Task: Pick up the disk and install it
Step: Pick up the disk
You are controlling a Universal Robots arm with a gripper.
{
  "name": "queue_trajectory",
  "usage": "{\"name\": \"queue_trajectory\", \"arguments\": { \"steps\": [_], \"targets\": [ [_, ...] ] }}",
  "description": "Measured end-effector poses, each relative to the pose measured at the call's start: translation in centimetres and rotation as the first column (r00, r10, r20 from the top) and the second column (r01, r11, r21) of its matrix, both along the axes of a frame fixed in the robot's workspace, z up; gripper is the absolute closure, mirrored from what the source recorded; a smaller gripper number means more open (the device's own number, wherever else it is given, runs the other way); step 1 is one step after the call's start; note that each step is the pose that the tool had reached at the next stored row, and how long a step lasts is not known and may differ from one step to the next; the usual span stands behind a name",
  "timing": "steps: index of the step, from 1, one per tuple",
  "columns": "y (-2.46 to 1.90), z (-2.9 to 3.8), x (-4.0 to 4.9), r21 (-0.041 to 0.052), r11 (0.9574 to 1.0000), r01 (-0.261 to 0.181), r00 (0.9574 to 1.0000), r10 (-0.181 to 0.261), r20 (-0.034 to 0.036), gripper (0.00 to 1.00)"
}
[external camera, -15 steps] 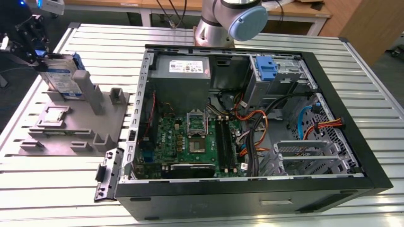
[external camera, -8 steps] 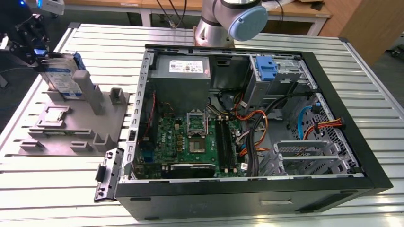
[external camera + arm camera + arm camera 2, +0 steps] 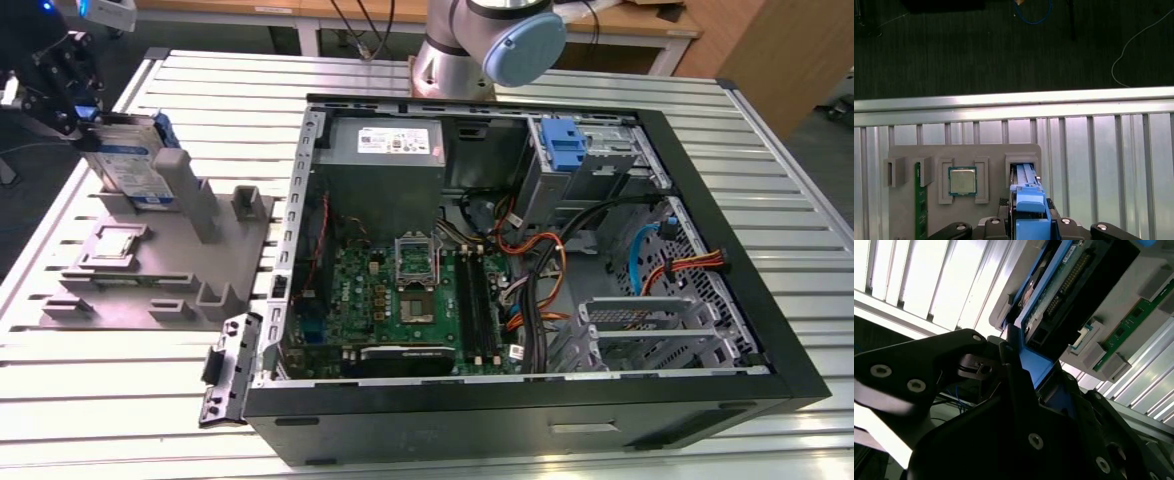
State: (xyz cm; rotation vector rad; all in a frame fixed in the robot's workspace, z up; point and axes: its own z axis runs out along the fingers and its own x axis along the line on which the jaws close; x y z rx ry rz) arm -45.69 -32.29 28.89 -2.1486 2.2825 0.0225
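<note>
The arm reaches to the exterior view's far left, with the gripper (image 3: 78,112) pointing down over the grey holder (image 3: 134,290) on the slatted surface (image 3: 107,400). Its jaws are clamped on the top edge of the disk (image 3: 131,165), which stands upright in the holder's slot. Other pockets of the holder carry a processor (image 3: 962,180) and a memory stick (image 3: 918,200).

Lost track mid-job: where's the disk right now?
At the exterior view's left, the disk stands on the grey fixture, outside the open computer case, its top in the tool.
</note>
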Motion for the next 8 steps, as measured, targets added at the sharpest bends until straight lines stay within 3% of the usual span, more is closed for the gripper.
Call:
{"name": "queue_trajectory", "arguments": {
  "steps": [8],
  "targets": [
    [0.00,0.01,0.00,0.0001,1.0000,-0.001,1.0000,0.001,0.0003,0.64]
  ]
}}
